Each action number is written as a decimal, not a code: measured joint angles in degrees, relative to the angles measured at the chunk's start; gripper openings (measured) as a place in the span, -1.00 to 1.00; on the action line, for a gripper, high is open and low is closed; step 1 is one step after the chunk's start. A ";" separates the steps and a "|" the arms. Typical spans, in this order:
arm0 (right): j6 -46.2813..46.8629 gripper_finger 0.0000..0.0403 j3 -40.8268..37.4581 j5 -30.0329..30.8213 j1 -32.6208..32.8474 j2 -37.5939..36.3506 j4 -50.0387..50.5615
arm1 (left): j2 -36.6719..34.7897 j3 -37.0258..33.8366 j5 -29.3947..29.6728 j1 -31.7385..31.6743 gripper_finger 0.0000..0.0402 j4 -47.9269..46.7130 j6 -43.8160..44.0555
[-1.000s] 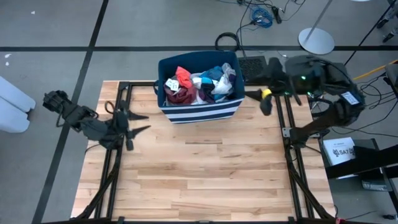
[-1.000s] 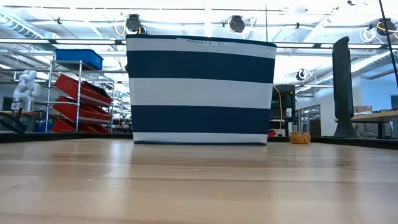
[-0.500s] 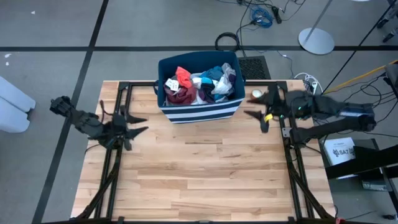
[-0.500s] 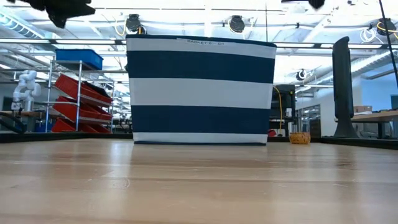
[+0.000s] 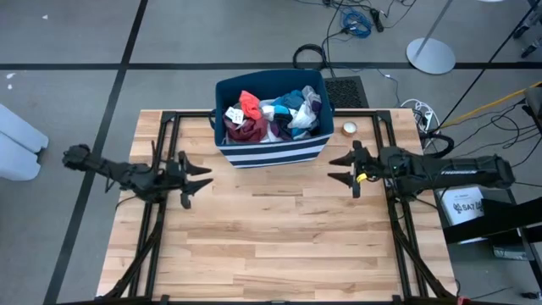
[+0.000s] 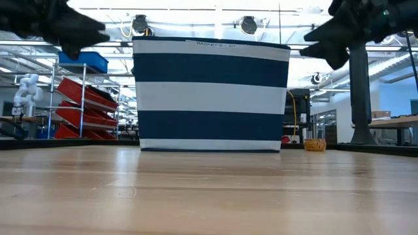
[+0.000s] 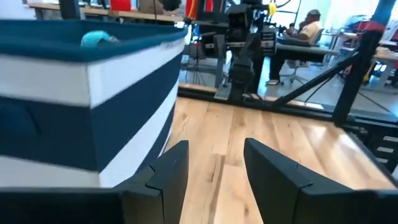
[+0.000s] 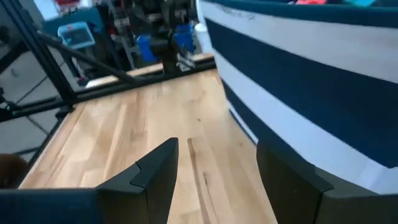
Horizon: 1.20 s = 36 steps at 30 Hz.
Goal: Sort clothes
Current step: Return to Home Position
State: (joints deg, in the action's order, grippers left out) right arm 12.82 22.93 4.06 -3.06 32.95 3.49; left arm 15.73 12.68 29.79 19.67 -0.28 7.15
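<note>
The clothes lie heaped inside the navy bin with white stripes (image 5: 271,146) at the table's far middle: a red piece (image 5: 249,106), a maroon one (image 5: 244,129), white (image 5: 273,113), bright blue (image 5: 298,100) and dark grey (image 5: 284,129). My left gripper (image 5: 203,176) hangs open above the table, left of the bin's near corner, pointing level toward the right. My right gripper (image 5: 334,169) hangs open to the right of the bin, pointing level toward the left. Both show high up in the low view, left gripper (image 6: 78,36) and right gripper (image 6: 320,42). Nothing is between either pair of fingers.
A small round pale object (image 5: 350,128) lies on the table right of the bin. Black frame rails (image 5: 161,144) run along both table sides. Bare wood (image 5: 271,229) stretches from the bin to the near edge. People sit in the room beyond (image 7: 308,28).
Both arms have come down from higher up. My right gripper has sunk a long way almost straight down, and now points level at the bin's right side. My left gripper has sunk and shifted a little toward the right. The clothes have kept still.
</note>
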 joint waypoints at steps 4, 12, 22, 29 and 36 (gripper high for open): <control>0.25 0.02 -4.47 -4.55 -2.31 -2.52 -5.27 | -1.72 -2.94 -5.13 -4.79 -0.18 0.49 1.61; 0.53 0.02 -11.51 -11.65 -8.39 -3.89 -12.79 | -2.83 -9.12 -15.59 -12.91 -0.18 7.38 4.25; 2.32 0.02 -18.57 -18.94 -12.76 -4.02 -20.52 | -2.81 -12.23 -25.05 -20.40 -0.18 10.75 8.71; 3.31 0.02 -20.63 -17.93 -15.28 -10.91 -18.10 | -2.83 -12.23 -26.66 -20.79 -0.18 7.89 9.12; 2.34 0.02 -21.89 -13.88 -16.26 -20.00 -12.00 | -3.15 -12.24 -25.32 -20.77 -0.18 6.86 9.10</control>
State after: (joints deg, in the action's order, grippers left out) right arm 15.16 1.04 -9.82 -19.31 12.95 -8.51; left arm 12.59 0.44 4.47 -1.10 6.58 16.25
